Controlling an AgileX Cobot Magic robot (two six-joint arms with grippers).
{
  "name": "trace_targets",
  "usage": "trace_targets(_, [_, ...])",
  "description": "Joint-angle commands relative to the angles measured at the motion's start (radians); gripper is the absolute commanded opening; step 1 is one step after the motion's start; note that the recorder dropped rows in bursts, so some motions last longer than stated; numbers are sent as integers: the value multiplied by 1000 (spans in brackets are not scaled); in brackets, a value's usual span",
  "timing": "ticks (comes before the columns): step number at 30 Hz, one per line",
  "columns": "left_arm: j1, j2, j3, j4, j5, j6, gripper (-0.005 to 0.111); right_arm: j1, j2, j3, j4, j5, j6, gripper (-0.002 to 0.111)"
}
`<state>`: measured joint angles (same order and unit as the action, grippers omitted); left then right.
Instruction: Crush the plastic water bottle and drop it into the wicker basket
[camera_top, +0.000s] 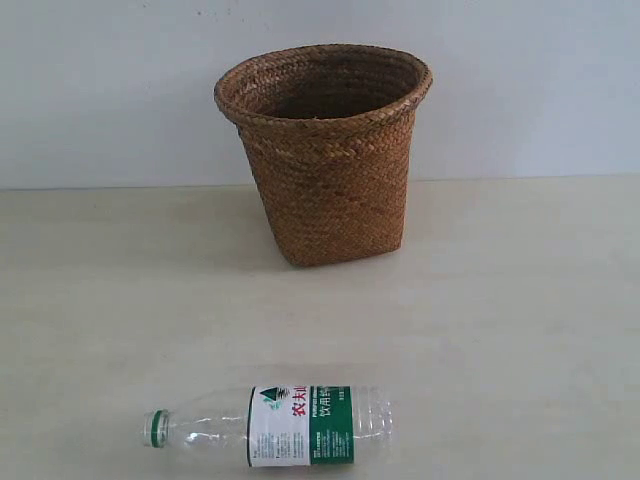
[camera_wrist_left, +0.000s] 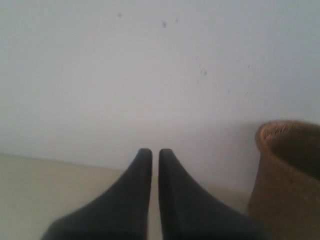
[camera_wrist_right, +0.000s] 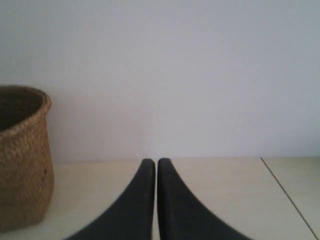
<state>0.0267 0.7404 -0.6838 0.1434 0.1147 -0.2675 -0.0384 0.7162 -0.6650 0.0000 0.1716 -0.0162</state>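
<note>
Desk (camera_top: 500, 300), exterior view: the bottle (camera_top: 275, 427) lies on its side at the near edge, just left of centre. Its green cap ring points left and its base points right. The label faces up and the body looks uncrushed.

The basket (camera_top: 325, 150) stands upright at the far centre, close to the wall (camera_top: 100, 90), with its open rim up. It is well apart from the bottle, which lies clear of it on the near side.

Left end effector (camera_wrist_left: 155, 152): the fingers are pressed together with only a thin slit between them and nothing pinched. It points toward the wall, above the desk, with the basket off to one side.

Right end effector (camera_wrist_right: 156, 161): the fingers are likewise pressed together and hold nothing. It also faces the wall over the desk, with the basket standing off to its side.

Neither end effector touches the bottle. The wrist views do not take in the bottle and the exterior view shows no arm, so its exact offset from either end effector cannot be told.
</note>
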Motion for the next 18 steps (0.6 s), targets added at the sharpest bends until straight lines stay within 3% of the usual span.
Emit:
trace_targets(1, [-31,132,-93,6,169,121,4,0,114,-114,0,182,-107,0])
trace_targets(8, [-108,297,-215,-107,406,403,4,0,277,-265,332,429,-505,0])
trace_targets(14, [-147,411,-296,-526,624,944,4,0,398,-359,575,635,-797,0])
trace_targets(18, [-153,494,-312,-684,709,1159,4,42,455,-387,666,692,-892,0])
